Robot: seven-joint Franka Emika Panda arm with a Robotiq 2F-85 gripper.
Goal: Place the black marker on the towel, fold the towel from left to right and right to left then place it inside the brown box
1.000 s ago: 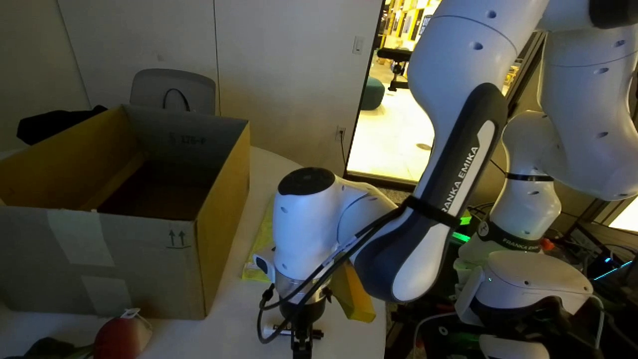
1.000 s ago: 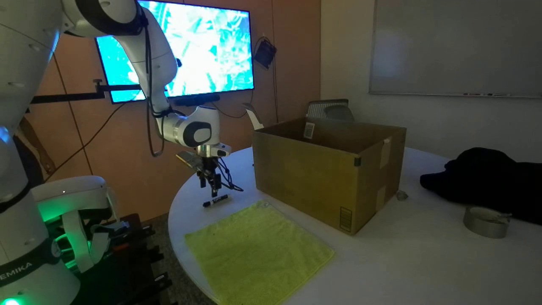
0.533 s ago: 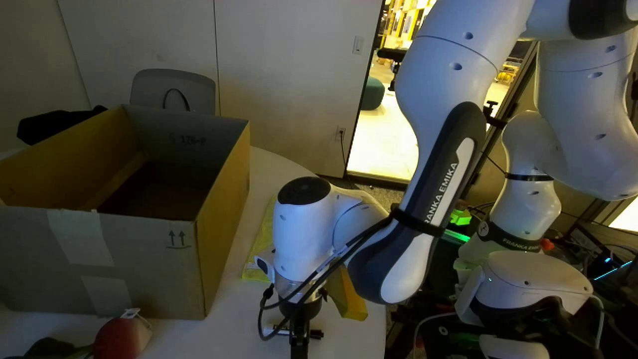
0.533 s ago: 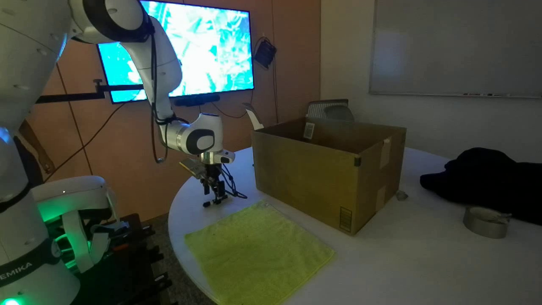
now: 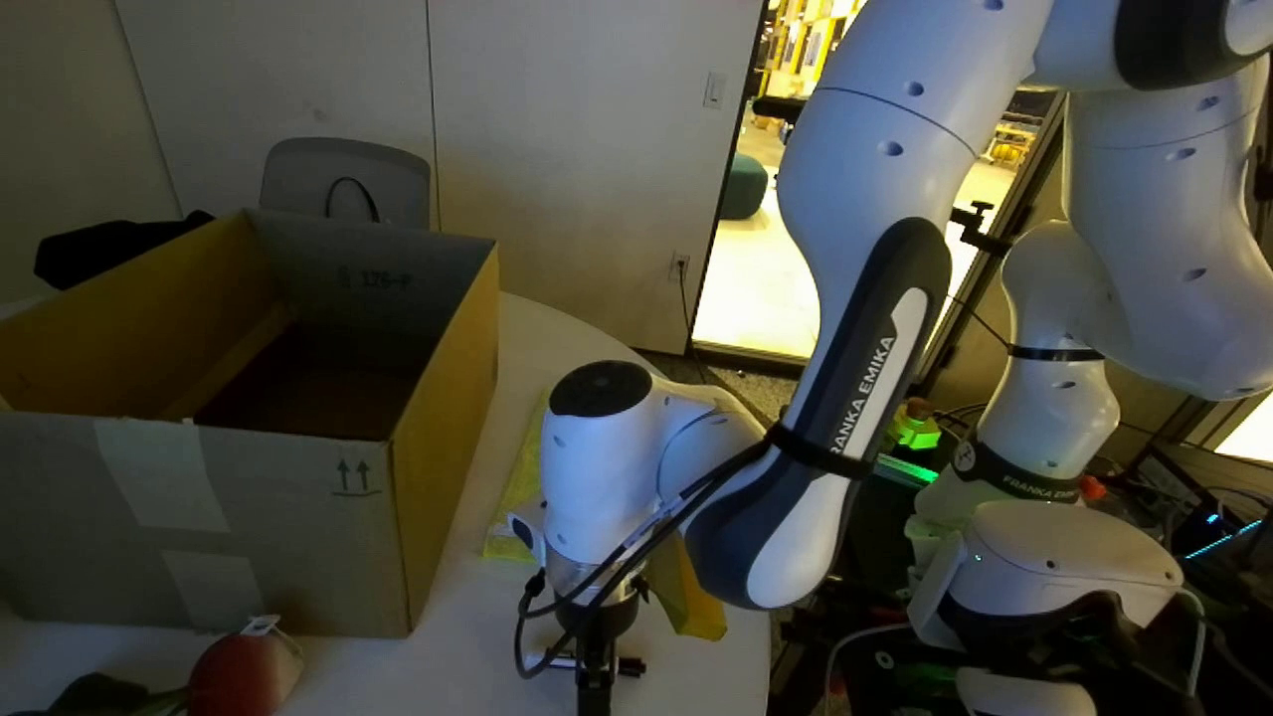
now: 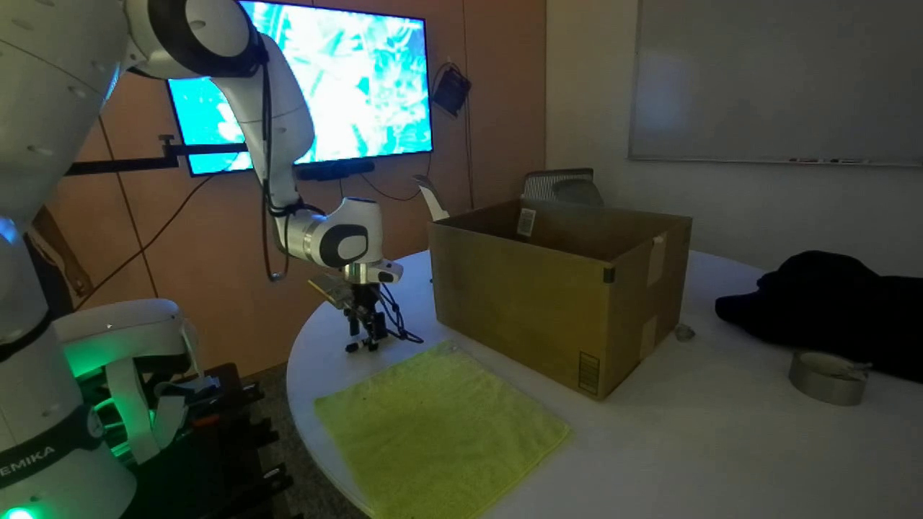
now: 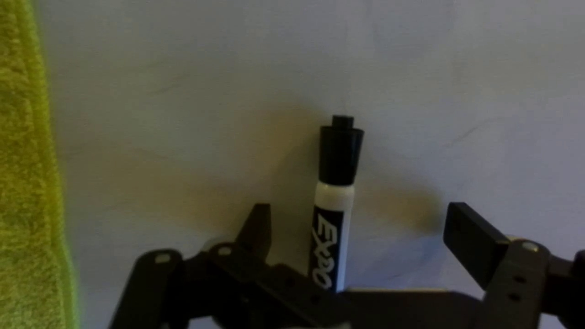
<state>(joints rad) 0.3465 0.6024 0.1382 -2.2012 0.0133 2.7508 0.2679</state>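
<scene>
Marker point(image 7: 335, 196) in wrist view: the current step seems to be its pick-up, the task's opening part; it lies on the counter point(image 7: 502, 91), capped end toward 12 o'clock, lower end hidden behind the hand point(image 7: 358, 224).
Next move in wrist view: likely calls for bringing the fingers point(image 7: 473, 242) together on the marker, lifting, then carrying toward 9 o'clock, where the towel point(image 7: 27, 183) shows along the border; sitting off-centre, the marker may get nudged.
Hand in wrist view: released, fingers spread, holding nothing; the marker runs between them, touching neither, closer to the finger on its 9 o'clock side than to the one at 3.
Hand point(image 6: 364, 339) in an exterior view: pointing down at the marker, whose dark end shows at its 8 o'clock; whether the fingers touch the counter, I cannot tell.
Towel point(image 6: 443, 432) in that view: spread flat, unfolded, at 5 o'clock from the hand; folding seems yet to begin.
Box point(image 6: 519, 303) in that view: open-topped, on the counter, about 3 o'clock from the hand.
Arm point(image 5: 865, 398) in an exterior view: hides much of the towel, which shows as a strip at 11 o'clock from the hand; finger spread cannot be told from here.
Marker point(image 5: 632, 667) in that view: passes behind the hand, dark end at 3 o'clock, pale end at 9.
</scene>
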